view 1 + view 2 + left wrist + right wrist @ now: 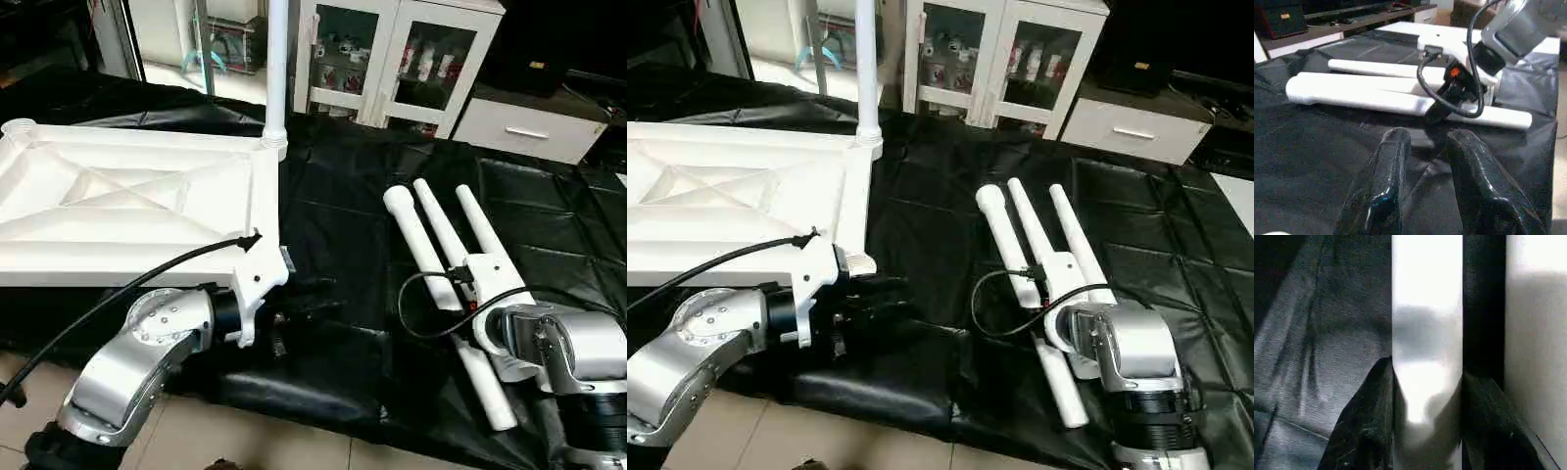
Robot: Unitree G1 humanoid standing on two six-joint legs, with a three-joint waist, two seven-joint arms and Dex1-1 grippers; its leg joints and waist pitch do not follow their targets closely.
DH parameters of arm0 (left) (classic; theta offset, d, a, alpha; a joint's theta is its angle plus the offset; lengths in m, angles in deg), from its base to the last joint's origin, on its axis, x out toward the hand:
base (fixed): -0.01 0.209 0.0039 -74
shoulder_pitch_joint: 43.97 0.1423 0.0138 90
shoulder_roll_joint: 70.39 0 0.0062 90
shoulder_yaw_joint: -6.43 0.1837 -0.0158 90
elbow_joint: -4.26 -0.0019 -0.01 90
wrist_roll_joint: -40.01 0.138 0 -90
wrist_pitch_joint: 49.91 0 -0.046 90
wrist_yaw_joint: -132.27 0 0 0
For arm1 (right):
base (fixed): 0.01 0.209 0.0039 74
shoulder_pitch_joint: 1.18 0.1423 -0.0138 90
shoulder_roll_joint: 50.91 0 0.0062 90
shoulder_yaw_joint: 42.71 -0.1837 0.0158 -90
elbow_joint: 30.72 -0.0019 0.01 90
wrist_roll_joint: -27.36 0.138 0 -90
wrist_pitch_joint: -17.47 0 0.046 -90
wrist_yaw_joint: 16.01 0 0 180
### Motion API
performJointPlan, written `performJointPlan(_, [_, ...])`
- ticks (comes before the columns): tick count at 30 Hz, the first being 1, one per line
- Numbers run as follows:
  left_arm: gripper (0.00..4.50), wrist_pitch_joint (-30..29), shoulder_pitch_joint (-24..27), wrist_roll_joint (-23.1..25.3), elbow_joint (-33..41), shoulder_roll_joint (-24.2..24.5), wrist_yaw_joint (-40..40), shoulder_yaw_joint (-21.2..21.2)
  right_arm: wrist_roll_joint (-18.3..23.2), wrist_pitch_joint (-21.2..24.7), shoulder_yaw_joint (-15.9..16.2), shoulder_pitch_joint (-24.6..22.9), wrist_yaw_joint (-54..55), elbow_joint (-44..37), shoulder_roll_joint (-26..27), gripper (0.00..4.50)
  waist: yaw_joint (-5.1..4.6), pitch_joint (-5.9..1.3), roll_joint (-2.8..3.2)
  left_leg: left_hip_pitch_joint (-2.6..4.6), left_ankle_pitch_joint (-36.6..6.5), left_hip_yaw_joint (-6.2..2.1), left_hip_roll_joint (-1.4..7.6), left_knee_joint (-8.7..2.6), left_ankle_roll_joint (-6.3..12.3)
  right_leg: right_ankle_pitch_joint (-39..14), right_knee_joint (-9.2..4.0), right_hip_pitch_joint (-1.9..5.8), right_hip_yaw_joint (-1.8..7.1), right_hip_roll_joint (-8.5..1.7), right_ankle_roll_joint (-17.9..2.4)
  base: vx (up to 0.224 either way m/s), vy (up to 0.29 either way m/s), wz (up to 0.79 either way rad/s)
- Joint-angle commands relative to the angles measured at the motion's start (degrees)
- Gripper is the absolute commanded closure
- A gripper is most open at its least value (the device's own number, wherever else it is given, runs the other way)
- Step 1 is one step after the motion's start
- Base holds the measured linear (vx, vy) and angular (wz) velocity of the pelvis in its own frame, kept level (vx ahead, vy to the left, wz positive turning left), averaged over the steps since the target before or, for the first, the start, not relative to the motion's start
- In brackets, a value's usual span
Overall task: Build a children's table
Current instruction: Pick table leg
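The children's table top (127,196) lies upside down at the left on the black sheet, ribbed underside up. One white leg (277,59) stands upright in its far right corner socket. Three more legs lie side by side to the right. My right gripper (1427,377) is down over the leftmost of them (421,245), with a black finger pressed against each side of the tube. My left gripper (1430,139) hovers low over the sheet just off the table top's near right corner, pointing toward the legs, its fingers (1381,186) apart with nothing between them.
A black sheet (343,196) covers the work surface, with bare tiled floor (245,431) along its near edge. A white glass-door cabinet (392,59) and a low white drawer unit (529,127) stand behind.
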Motion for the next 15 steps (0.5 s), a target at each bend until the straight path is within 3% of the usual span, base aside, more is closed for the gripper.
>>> performJointPlan(1, [2.92,-0.6,-0.9,-0.3,1.0,0.2,-0.1,0.1,0.8,1.1,-0.5,-0.2,0.1,1.6,0.3,3.04,0.17,-2.54,0.38,1.36,-10.5,0.06,1.72,-5.26,-5.01,-4.3,-4.56,0.99,0.63,-1.79,-9.6,0.0,0.0,0.0])
performJointPlan(2, [2.92,-0.7,-0.7,-0.5,1.1,0.3,-0.2,0.0,0.8,1.2,-0.4,-0.2,0.0,1.5,0.4,3.04,0.22,-2.56,0.59,1.39,-10.2,0.05,1.71,-5.25,-5.01,-4.0,-4.52,0.97,0.64,-1.82,-9.4,0.0,0.0,0.0])
performJointPlan(5, [2.92,-1.5,-0.5,-1.4,1.4,0.5,-0.5,-0.5,0.9,1.2,-0.3,-0.2,0.0,1.3,0.7,3.04,0.21,-2.55,0.45,1.42,-10.4,0.07,1.69,-5.26,-5.16,-4.3,-4.5,0.95,0.62,-1.82,-9.3,0.0,0.0,0.0])
performJointPlan(7, [2.58,-2.5,-0.3,-2.8,1.8,0.5,-0.8,-1.1,0.9,1.0,-0.6,-0.1,0.0,1.8,0.9,3.04,0.2,-2.52,0.36,1.39,-10.6,0.07,1.66,-5.31,-5.36,-4.8,-4.52,0.92,0.62,-1.84,-9.3,0.0,0.0,0.0])
performJointPlan(10, [2.53,-5.2,0.2,-4.9,2.7,1.2,-1.3,-1.9,1.2,0.1,-1.1,0.4,-0.4,2.5,1.0,3.04,0.18,-2.51,0.21,1.42,-11.1,0.08,1.7,-5.36,-5.43,-5.8,-4.56,0.84,0.6,-1.87,-9.2,0.0,0.0,0.0])
performJointPlan(12, [2.16,-4.7,0.4,-3.5,2.3,1.8,-1.1,-1.5,1.6,-0.2,-1.4,0.8,-0.7,2.6,1.0,3.05,0.14,-2.45,0.03,1.34,-11.1,0.11,1.66,-5.37,-5.09,-6.3,-4.69,0.83,0.63,-1.83,-8.9,0.0,0.0,0.0])
performJointPlan(15, [2.14,-4.1,0.1,-1.7,0.9,1.4,1.0,-1.8,3.4,-1.1,-3.4,2.0,-1.9,1.4,2.1,3.05,0.05,-2.51,-0.06,1.36,-10.9,0.16,1.74,-5.31,-4.71,-6.5,-4.74,0.75,0.72,-1.88,-8.5,0.0,0.0,0.0])
